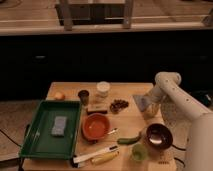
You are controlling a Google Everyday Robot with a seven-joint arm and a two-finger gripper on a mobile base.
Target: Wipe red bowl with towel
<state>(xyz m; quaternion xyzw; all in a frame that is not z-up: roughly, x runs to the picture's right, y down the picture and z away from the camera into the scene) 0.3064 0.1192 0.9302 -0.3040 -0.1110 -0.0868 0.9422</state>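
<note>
Bowl first: the red bowl point(96, 126) sits upright on the wooden table point(125, 120), near the middle of its front half, and everything else is placed from it. Up and to the right of the bowl, well apart from it, is a small grey-blue, roughly triangular patch. The gripper point(146, 107) hangs over the right part of the table with its jaws spread open; whether the patch is part of it or a cloth, and whether it touches any cloth there, cannot be told. The white arm point(175, 92) bends in from the right side of the view. Just left of the bowl is a green tray point(37, 145) holding a grey-blue sponge block point(59, 126). Behind the bowl stand a dark cup point(83, 95) and a white cup point(103, 89), with a brown cluster point(119, 105) behind and to its right. To the bowl's right is a dark bowl point(157, 135), and in front of the red bowl lies a banana point(105, 159).
</note>
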